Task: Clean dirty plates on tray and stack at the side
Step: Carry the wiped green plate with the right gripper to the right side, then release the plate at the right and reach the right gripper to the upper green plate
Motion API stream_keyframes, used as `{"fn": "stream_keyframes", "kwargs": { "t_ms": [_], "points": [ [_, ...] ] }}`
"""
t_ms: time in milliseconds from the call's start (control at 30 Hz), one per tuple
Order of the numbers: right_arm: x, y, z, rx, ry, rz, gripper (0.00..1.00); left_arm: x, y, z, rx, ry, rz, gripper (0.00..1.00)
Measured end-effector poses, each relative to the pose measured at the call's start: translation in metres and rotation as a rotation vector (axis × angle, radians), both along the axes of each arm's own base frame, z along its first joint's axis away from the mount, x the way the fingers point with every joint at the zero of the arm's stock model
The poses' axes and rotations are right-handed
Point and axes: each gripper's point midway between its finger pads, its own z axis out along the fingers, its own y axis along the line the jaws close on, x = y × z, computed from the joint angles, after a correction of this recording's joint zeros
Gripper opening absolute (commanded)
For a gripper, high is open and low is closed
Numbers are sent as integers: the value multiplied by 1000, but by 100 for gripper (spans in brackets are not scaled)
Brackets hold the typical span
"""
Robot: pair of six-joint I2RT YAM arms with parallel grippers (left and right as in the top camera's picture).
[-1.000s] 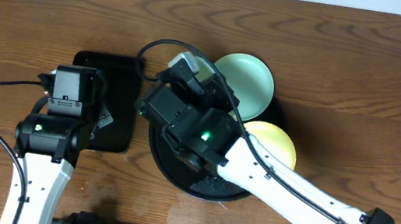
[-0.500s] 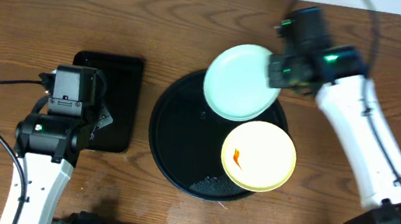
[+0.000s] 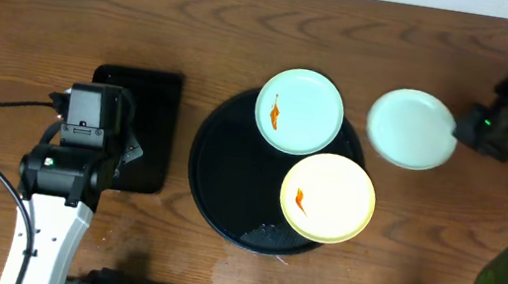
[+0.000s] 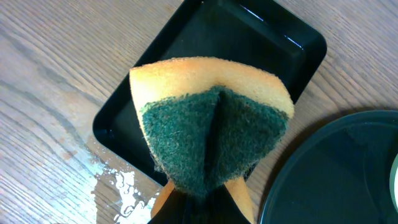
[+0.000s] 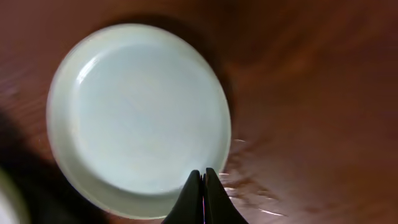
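dirty plates [image 3: 299,112] sit on the tray [image 3: 220,172] right of the left gripper [image 4: 198,202] pinching a sponge [image 4: 211,134]; right gripper [image 5: 203,180] clamps a clean plate [image 5: 140,118].

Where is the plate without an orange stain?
Overhead, the clean mint plate is right of the round tray, beside the stained mint plate, its rim pinched by the right end effector.

Rough-faced sponge [image 4: 211,134], glossy black rectangular tray [image 4: 273,31], wood-grain tabletop [image 4: 56,56]
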Motion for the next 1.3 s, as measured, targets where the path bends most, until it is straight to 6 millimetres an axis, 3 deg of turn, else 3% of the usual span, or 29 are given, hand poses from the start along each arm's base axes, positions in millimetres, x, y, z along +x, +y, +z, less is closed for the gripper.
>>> {"fn": "stream_keyframes", "kwargs": {
  "t_ms": [133,300,367,400,500,633,767,900,1000,1133,1300],
  "points": [
    [-10,-16,-11,9,18,-50,1,0,0,0,0,-1,0,8],
    [-5,-8,-10,55,-9,-29,28,1,0,0,0,0,0,8],
    [0,6,-6,115,-40,17,59,1,0,-2,0,9,0,8],
    [5,17,-3,158,-64,54,63,2,0,-4,0,15,0,7],
    [14,56,5,249,-113,177,63,4,0,-8,1,32,0,8],
    [23,134,14,300,-154,389,64,5,0,-13,-1,50,-1,8],
    [25,189,13,228,-164,504,64,5,-3,-14,-12,52,-11,8],
    [24,228,10,132,-174,534,64,5,-3,-14,-15,52,-14,8],
    [27,245,6,58,-188,512,65,5,-4,-14,-16,52,-16,8],
    [31,246,-20,-30,-152,440,63,5,-4,-14,-16,52,-17,8],
    [32,239,-66,-62,-66,374,45,5,-4,-14,-16,52,-17,8]
  ]
}}
